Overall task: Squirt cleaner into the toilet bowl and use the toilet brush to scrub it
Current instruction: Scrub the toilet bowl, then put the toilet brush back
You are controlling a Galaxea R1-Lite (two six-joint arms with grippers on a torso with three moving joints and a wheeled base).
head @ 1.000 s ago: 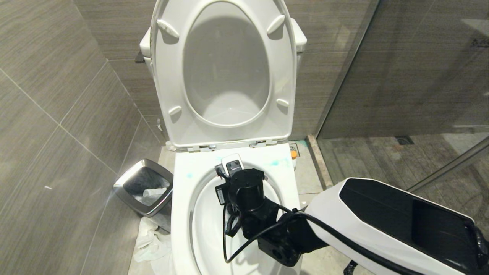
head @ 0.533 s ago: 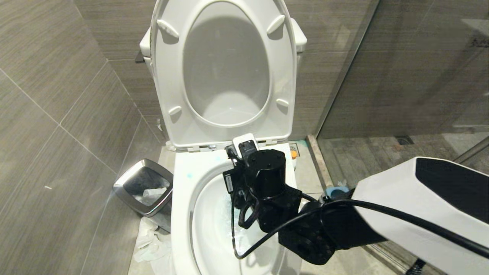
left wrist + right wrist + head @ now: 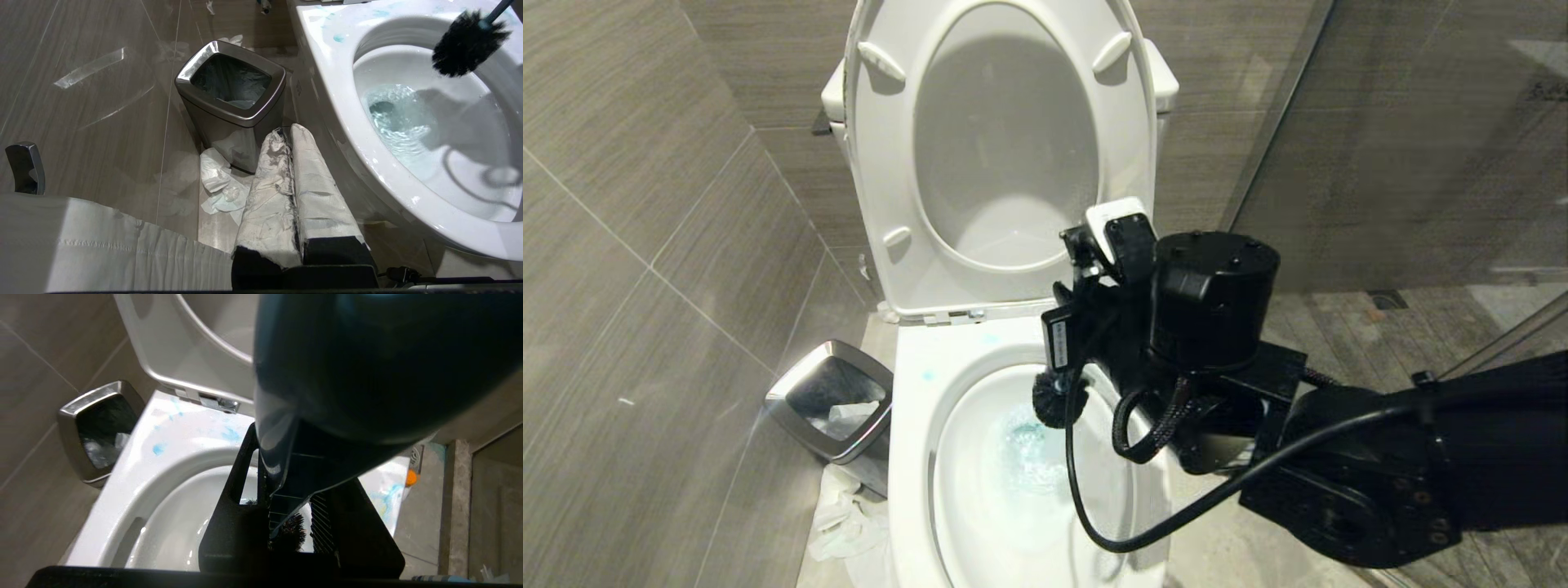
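The right gripper [image 3: 286,522] has its two black fingers [image 3: 229,535] squeezed tight on the dark teal handle of the toilet brush [image 3: 1060,398]. The flat end of the handle sticks up past the fingers, very close to the wrist camera. Below the fingers hangs the round black bristle head. It is in the air above the inside of the toilet bowl [image 3: 915,457], near the back edge, and it does not touch the water. Right under it the water is pale blue and swirling. Past the fingers, on the wide white rim, there are small blue smears of the cleaner [image 3: 157,449]. Behind the rim the seat and lid [image 3: 1005,155] stand straight up. Off to one side, on the floor by the bowl, is a shiny square bin [image 3: 832,402] with crumpled paper [image 3: 845,514] beside it.

The left gripper [image 3: 291,134] is held back, pointing toward the bin and the side of the bowl. Its two wrapped fingers are pressed together with nothing between them.
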